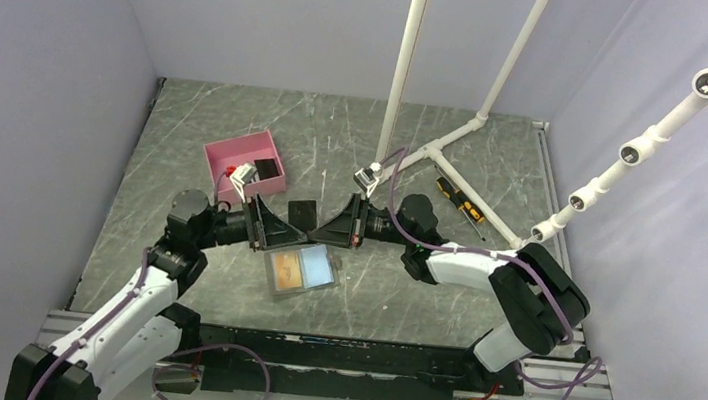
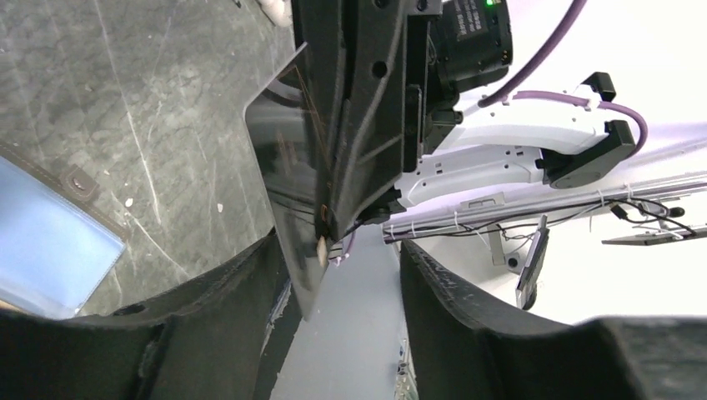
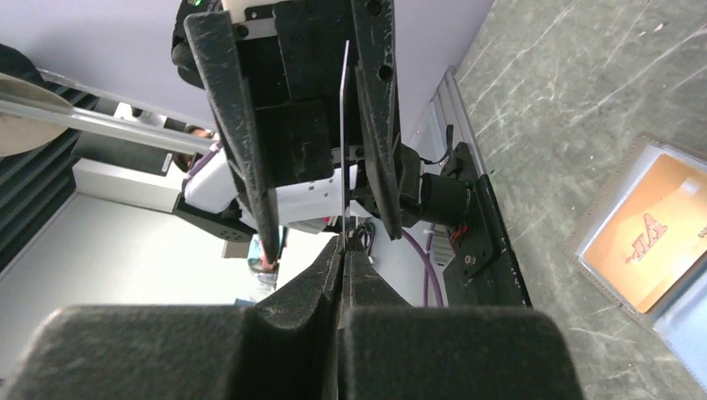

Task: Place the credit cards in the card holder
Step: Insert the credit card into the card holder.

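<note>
right tool [image 3: 342, 254] is clenched on a black card [image 2: 283, 158], pinching one end so most of the card sticks out free in the air. left tool [image 2: 338, 275] is released, one finger on either side of that free part.

we read this as a mid-air handover. the likely reason is to give the left arm a grip that suits sliding the card into a pocket.

card holder [image 1: 319, 269] lies open and flat on the counter [image 1: 188, 121], just below where the two tools meet. an orange card [image 3: 646, 233] is already in one pocket. the blue pocket beside it looks unfilled.

edges: from the right wrist the card is edge-on. it sits close against one left finger and well off the other, so closing could nudge it sideways. we can't tell if it touches that finger.

room: the arms meet nose to nose over the holder, with little slack between them. we'd expect the right tool to let go and back out toward its own side before the left can tip down.

pink box [image 1: 225, 150] is just behind the left arm. screwdriver [image 1: 459, 200] and white pipes [image 1: 436, 149] are well apart at the right rear, out of the path.
</note>
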Controlling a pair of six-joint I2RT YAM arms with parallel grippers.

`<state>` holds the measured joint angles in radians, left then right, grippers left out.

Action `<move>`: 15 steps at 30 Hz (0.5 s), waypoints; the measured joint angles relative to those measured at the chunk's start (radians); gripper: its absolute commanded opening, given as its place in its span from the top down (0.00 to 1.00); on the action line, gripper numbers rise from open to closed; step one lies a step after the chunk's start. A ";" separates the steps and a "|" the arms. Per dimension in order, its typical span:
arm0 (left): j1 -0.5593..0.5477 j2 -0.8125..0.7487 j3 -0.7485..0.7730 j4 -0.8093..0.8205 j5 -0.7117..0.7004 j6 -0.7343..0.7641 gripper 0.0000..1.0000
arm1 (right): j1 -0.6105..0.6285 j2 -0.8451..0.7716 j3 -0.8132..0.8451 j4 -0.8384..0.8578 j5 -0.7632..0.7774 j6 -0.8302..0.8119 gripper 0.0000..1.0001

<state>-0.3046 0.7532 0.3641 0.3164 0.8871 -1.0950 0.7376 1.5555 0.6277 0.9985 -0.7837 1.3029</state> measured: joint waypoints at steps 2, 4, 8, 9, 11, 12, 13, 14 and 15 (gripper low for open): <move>0.000 0.019 0.000 0.008 -0.007 -0.009 0.53 | 0.004 0.008 0.000 0.015 -0.011 0.011 1.00; 0.000 0.029 0.000 0.020 -0.017 -0.018 0.60 | 0.007 0.008 0.000 0.024 -0.012 0.015 1.00; 0.000 0.029 -0.001 0.020 -0.050 -0.029 0.78 | 0.010 0.003 -0.006 0.027 -0.011 0.010 1.00; 0.000 0.025 -0.001 0.016 -0.058 -0.030 0.89 | 0.010 -0.002 -0.012 0.026 -0.011 0.006 1.00; 0.000 0.012 -0.007 0.008 -0.079 -0.031 1.00 | 0.012 -0.008 -0.022 0.015 -0.011 -0.007 0.84; 0.000 0.003 -0.012 -0.003 -0.089 -0.029 1.00 | 0.012 -0.013 -0.024 -0.006 -0.011 -0.024 0.73; 0.000 -0.006 -0.013 -0.027 -0.098 -0.023 1.00 | 0.012 -0.017 -0.024 -0.038 -0.008 -0.050 0.64; -0.002 -0.017 -0.010 -0.069 -0.107 -0.007 1.00 | 0.013 -0.024 -0.023 -0.085 -0.001 -0.085 0.61; -0.002 -0.028 -0.002 -0.138 -0.129 0.017 1.00 | 0.012 -0.034 -0.023 -0.139 0.008 -0.119 0.60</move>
<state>-0.3065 0.7254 0.3622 0.1780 0.7582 -1.0782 0.7498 1.5219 0.6052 0.8597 -0.7757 1.1835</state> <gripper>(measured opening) 0.011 0.296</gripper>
